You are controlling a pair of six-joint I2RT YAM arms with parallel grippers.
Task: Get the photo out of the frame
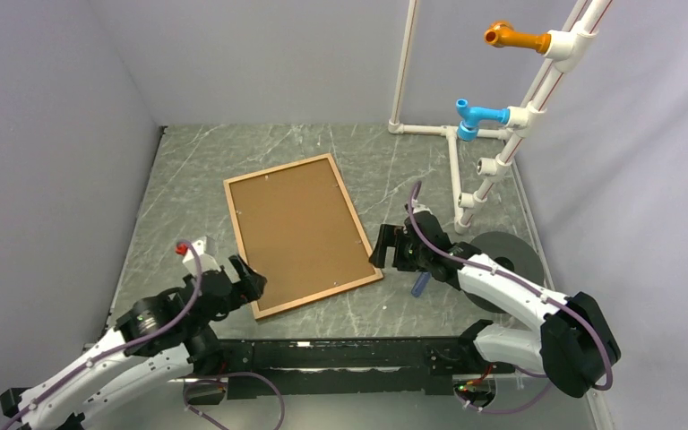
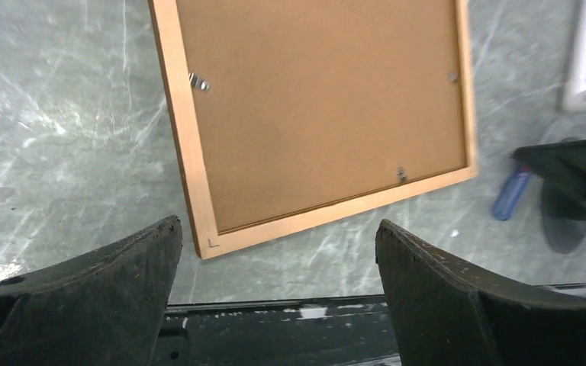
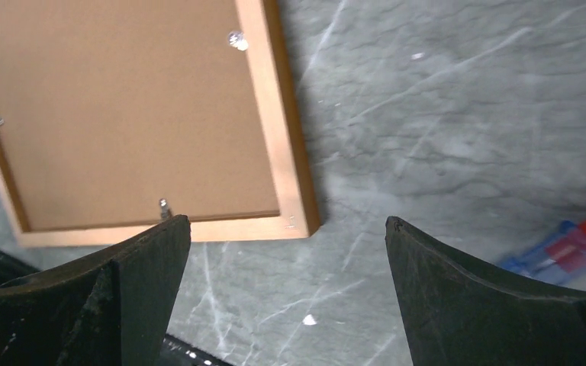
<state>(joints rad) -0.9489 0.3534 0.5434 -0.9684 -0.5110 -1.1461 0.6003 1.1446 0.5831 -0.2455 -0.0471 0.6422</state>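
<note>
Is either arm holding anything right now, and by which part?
Nothing is held. The left gripper and right gripper both have open, empty jaws; neither is closed on the frame.

Left end effector [image 1: 251, 279] sits lower left, jaws wide apart and empty; right end effector [image 1: 382, 247], right of centre, jaws equally wide.

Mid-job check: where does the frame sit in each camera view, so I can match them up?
Top external: the frame lies tilted at mid-picture.
Left wrist: the frame fills the upper middle, cut by the top edge.
Right wrist: the frame fills the upper left.
Shared landmark: its near right corner, visible in all three.
</note>
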